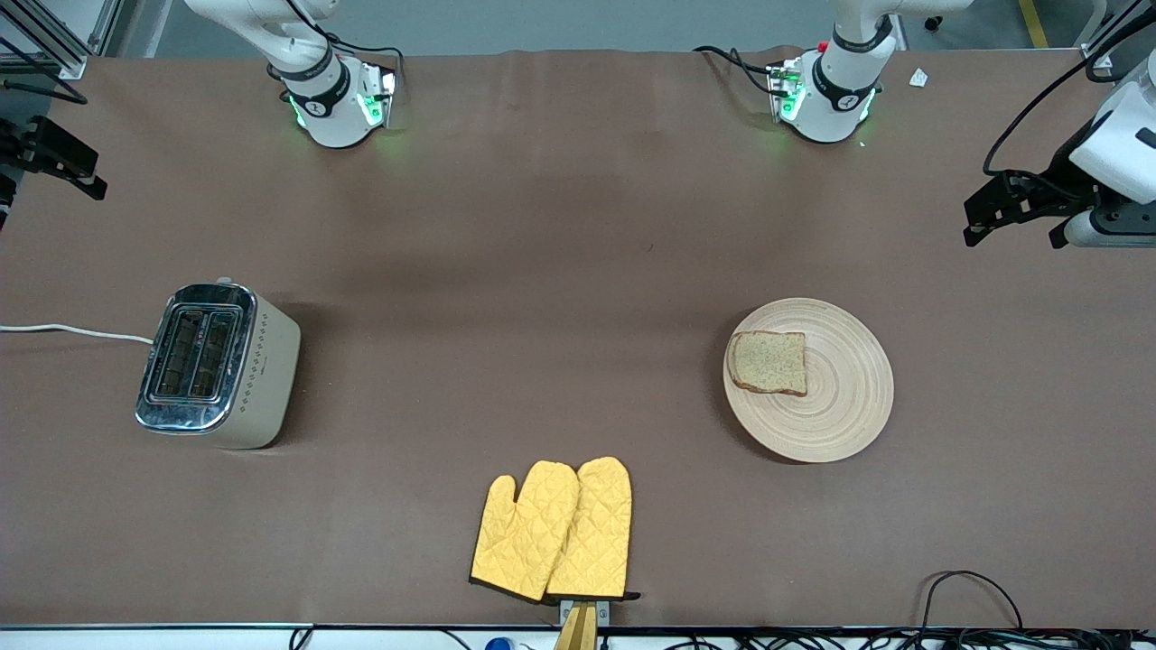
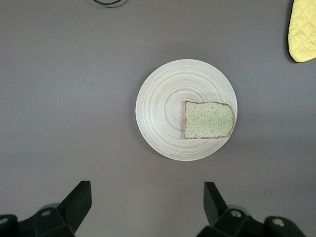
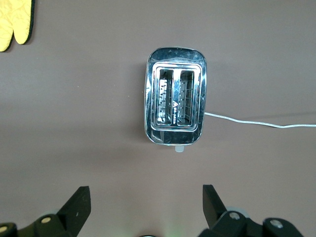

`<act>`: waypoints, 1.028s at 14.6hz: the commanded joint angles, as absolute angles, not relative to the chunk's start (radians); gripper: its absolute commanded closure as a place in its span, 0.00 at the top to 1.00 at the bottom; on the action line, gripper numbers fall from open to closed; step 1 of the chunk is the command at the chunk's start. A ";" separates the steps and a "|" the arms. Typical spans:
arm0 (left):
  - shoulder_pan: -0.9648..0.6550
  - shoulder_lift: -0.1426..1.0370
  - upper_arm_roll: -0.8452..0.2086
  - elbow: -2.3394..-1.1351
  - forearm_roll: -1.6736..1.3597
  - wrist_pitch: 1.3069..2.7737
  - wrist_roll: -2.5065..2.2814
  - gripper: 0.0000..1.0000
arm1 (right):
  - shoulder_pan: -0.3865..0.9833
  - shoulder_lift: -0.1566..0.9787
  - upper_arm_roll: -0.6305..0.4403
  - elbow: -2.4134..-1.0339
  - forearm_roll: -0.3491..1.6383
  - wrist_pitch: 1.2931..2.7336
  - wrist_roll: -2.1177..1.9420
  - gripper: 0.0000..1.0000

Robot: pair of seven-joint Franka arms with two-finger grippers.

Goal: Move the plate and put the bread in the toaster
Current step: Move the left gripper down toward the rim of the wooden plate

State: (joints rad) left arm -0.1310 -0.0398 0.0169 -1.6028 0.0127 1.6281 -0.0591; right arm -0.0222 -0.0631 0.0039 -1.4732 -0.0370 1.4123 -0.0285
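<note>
The round wooden plate [image 1: 840, 411] lies on the table toward the left arm's end, with the bread [image 1: 769, 362] lying flat on it. The toaster [image 1: 217, 366] stands toward the right arm's end, both slots empty. My left gripper [image 1: 1013, 227] hangs open and empty, up in the air near the table's end past the plate. In the left wrist view the plate [image 2: 163, 108] and bread [image 2: 208, 120] lie well clear of the left gripper [image 2: 147, 200]. My right gripper [image 1: 54, 181] hangs open and empty high near the toaster's end. The right wrist view shows the toaster [image 3: 175, 101] apart from the right gripper [image 3: 146, 202].
A pair of yellow oven mitts [image 1: 555, 531] lies at the table's edge nearest the front camera, midway between toaster and plate. The toaster's white cord [image 1: 72, 330] runs off the table's end. Black cables [image 1: 971, 596] lie at the near edge below the plate.
</note>
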 commanded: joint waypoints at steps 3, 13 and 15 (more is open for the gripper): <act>-0.137 -0.021 0.021 -1.577 0.028 1.624 -0.064 1.00 | -0.018 -0.066 0.002 -1.463 -0.029 1.401 -0.021 1.00; 0.040 0.153 0.025 -1.588 -0.184 1.588 0.062 1.00 | -0.018 -0.066 0.003 -1.463 -0.029 1.384 -0.020 1.00; 0.104 0.239 0.025 -1.582 -0.270 1.600 0.162 1.00 | -0.018 -0.066 0.003 -1.463 -0.029 1.382 -0.020 1.00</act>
